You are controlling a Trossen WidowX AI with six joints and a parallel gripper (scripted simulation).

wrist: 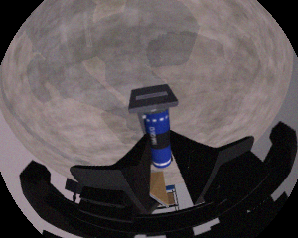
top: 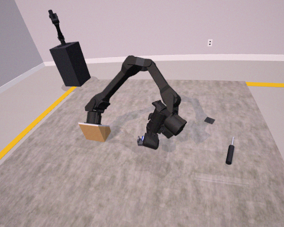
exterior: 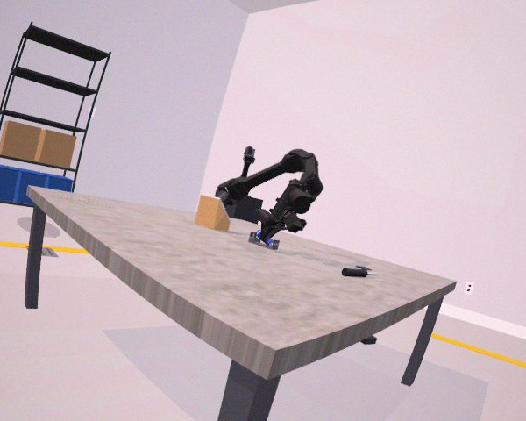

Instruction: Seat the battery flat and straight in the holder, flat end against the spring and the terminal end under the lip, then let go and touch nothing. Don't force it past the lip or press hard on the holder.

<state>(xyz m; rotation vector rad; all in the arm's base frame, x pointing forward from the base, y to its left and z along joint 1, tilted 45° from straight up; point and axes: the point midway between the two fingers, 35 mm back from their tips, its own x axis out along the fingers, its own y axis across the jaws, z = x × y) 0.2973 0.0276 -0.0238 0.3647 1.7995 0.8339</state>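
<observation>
The blue battery (top: 142, 138) (exterior: 268, 241) (wrist: 157, 122) has a black band and lies lengthwise over the small dark grey holder (top: 140, 144) (exterior: 275, 245) (wrist: 153, 97). In the exterior view it slants more steeply than the holder, its left end higher and its right end low by the right end wall. In the wrist view its far end meets the slotted end piece of the holder; whether it is under the lip is unclear. My gripper (exterior: 264, 238) (wrist: 159, 135) is shut on the battery's middle, one finger on each side. The spring and the holder's floor are hidden.
A black-handled screwdriver (top: 230, 154) (exterior: 354, 272) lies to the right on the table (top: 112, 190) (exterior: 186, 281). A small dark square (top: 209, 120) lies behind it. An orange block with a slanted white-edged face (top: 94, 132) (exterior: 211, 213) stands by the arm's base.
</observation>
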